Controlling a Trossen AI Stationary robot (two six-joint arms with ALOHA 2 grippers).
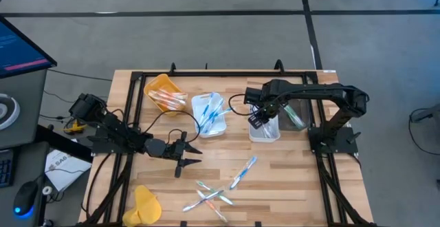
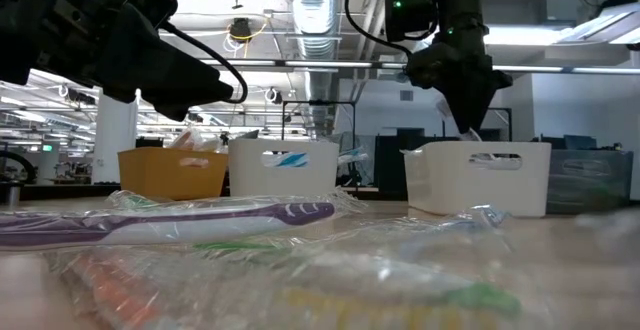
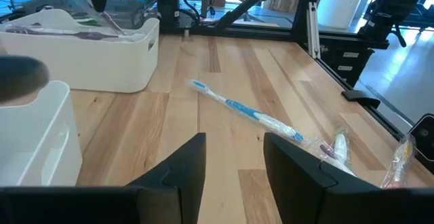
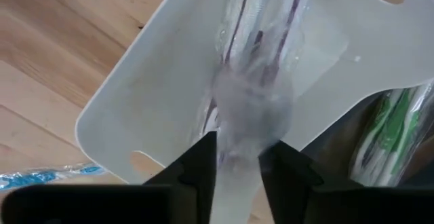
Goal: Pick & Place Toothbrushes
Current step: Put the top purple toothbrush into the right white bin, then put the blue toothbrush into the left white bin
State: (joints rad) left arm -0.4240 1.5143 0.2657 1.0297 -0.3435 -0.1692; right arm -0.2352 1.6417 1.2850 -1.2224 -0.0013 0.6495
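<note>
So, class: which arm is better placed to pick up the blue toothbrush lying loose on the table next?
Left. The left gripper hovers empty with open fingers facing the blue toothbrush. The right gripper is busy over the white bin with a wrapped toothbrush between its fingers.

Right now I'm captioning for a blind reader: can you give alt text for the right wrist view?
The right tool hangs over a white bin, a clear-wrapped toothbrush between its fingers and reaching down into the bin. Wooden table lies beside the bin.
</note>
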